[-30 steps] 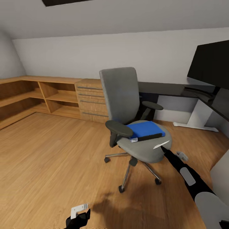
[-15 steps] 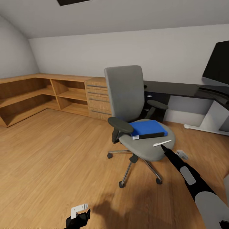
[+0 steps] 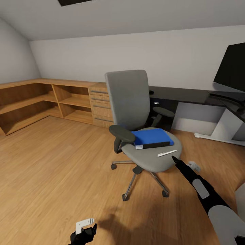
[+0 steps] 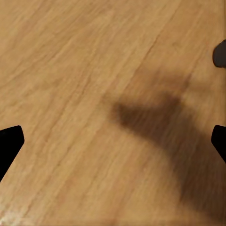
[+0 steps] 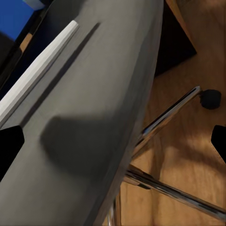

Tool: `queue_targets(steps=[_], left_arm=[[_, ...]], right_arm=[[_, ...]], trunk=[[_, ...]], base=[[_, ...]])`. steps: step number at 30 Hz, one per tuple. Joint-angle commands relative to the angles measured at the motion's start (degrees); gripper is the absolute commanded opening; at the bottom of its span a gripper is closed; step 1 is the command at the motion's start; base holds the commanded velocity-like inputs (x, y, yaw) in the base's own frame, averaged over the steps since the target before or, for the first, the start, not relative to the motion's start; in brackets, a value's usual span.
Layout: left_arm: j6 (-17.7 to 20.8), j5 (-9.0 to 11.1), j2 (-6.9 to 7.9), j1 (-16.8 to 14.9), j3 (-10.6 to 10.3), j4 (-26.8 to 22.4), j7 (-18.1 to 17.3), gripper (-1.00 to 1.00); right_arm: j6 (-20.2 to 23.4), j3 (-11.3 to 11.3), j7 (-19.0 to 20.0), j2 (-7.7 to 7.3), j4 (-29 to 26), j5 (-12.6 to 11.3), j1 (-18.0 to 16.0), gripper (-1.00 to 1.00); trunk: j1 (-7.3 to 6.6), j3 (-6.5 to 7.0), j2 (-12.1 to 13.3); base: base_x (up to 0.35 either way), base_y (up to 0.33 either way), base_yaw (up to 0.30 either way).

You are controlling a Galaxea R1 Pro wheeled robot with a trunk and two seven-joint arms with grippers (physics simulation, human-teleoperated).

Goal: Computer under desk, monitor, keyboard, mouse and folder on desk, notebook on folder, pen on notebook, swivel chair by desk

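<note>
The grey swivel chair (image 3: 127, 98) stands on the wood floor, apart from the black desk (image 3: 180, 95). On its seat lies the blue folder (image 3: 151, 136), dark spine facing me, with the pale pen (image 3: 167, 153) beside it near the seat's front edge. My right gripper (image 3: 175, 159) hovers open just right of the pen, over the seat rim. The right wrist view looks down on the seat (image 5: 103, 94), the pen (image 5: 37, 70) and a corner of the folder (image 5: 19, 12). My left gripper (image 3: 83, 231) hangs low and open over bare floor (image 4: 94, 94). The monitor (image 3: 233, 68) stands on the desk at far right.
A low wooden shelf unit (image 3: 41, 98) and a light wooden dresser (image 3: 98, 102) line the back wall on the left. The chair's chrome star base (image 3: 136, 172) spreads on castors (image 5: 209, 99). A white desk leg (image 3: 221, 131) stands on the floor at the right.
The view swung left, carrying the monitor toward the picture's right edge. The chair has shifted slightly left of my right gripper, so the gap between fingertips and pen has widened.
</note>
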Motion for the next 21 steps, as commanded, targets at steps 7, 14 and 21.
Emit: queue_targets(steps=[7, 14, 21], left_arm=[[-0.14, 0.42, -0.03, -0.02, 0.06, 0.01, 0.05, 1.0], [-0.14, 0.43, 0.05, -0.02, 0.06, 0.01, 0.05, 1.0], [-0.14, 0.43, 0.06, -0.02, 0.06, 0.01, 0.05, 1.0]], right_arm=[[0.64, -0.37, 0.01, 0.03, 3.18, -0.26, 0.0, 1.0], [0.71, -0.39, -0.01, 0.08, 3.18, -0.28, 0.0, 1.0], [0.72, -0.39, -0.01, 0.09, 3.18, -0.28, 0.0, 1.0]], trunk=[[0.0, -0.05, -0.01], [0.0, -0.05, -0.01], [0.0, -0.05, -0.01]], base=[[0.069, -0.056, 0.0], [0.033, -0.026, 0.05], [0.002, -0.001, 0.156]])
